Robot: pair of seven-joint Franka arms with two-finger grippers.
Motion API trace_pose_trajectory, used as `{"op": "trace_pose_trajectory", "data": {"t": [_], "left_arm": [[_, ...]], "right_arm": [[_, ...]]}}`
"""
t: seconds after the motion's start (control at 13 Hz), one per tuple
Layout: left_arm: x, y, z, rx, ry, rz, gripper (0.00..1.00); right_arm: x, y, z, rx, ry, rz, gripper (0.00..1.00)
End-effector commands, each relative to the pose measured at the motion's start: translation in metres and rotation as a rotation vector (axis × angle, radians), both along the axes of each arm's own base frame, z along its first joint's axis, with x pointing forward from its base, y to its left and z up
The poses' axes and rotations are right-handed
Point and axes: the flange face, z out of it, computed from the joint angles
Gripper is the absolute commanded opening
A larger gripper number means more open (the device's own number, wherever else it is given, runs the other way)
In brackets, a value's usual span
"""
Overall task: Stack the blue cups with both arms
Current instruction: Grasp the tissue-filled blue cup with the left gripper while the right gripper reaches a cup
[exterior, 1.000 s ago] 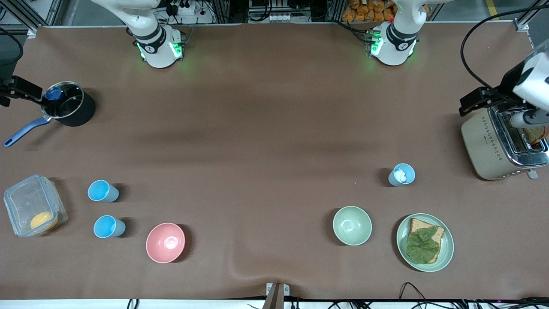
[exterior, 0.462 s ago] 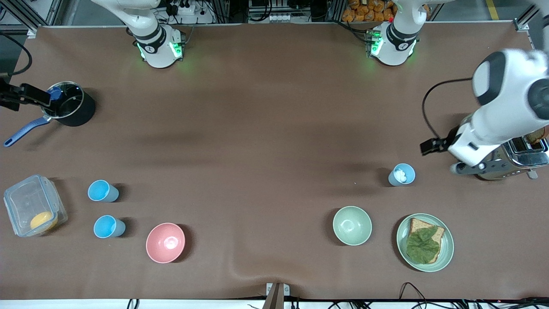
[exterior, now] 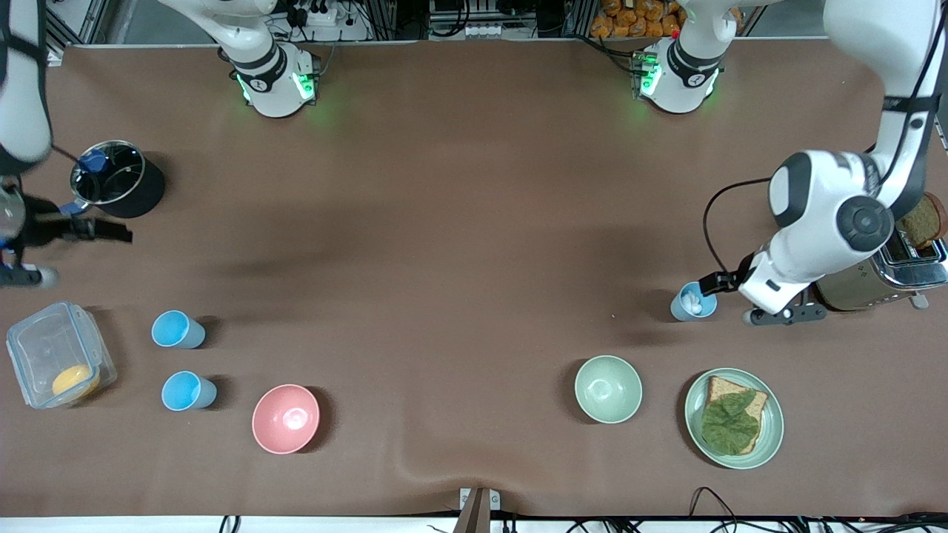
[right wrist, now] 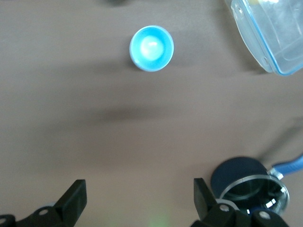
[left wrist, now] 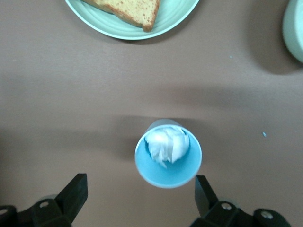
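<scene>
Blue cup (left wrist: 168, 153) below spread left tool (left wrist: 142, 198) fingers

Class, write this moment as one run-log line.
left claw: open, over cup holding white wad | right claw: open, over bare table near saucepan | stacked: none

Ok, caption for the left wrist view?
Open left gripper above a blue cup holding crumpled white paper, toast plate nearby.

Brown-covered table (exterior: 459, 222). On it: black saucepan (exterior: 118, 189); clear lidded container (exterior: 59, 354); two empty blue cups (exterior: 176, 329), (exterior: 187, 391); pink bowl (exterior: 286, 418); pale green bowl (exterior: 608, 389); green plate (exterior: 770, 437); toaster (exterior: 881, 277); third blue cup (exterior: 692, 302) holding something white.
</scene>
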Motion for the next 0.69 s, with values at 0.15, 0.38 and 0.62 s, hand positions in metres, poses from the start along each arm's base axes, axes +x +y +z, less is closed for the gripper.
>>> {"op": "trace_pose_trajectory", "data": {"t": [0.15, 0.38, 0.62], "left_arm": [[0.008, 0.014, -0.041, 0.000, -0.001, 0.020, 0.91], [0.005, 0.019, -0.057, -0.002, 0.011, 0.025, 0.75], [0.001, 0.012, -0.064, -0.003, 0.026, 0.016, 0.07]], "right_arm": [[0.043, -0.057, -0.128, 0.025, 0.055, -0.066, 1.00], [0.053, -0.060, -0.157, 0.012, 0.031, -0.057, 1.00], [0.069, -0.062, -0.185, -0.006, -0.064, -0.052, 1.00]]}}
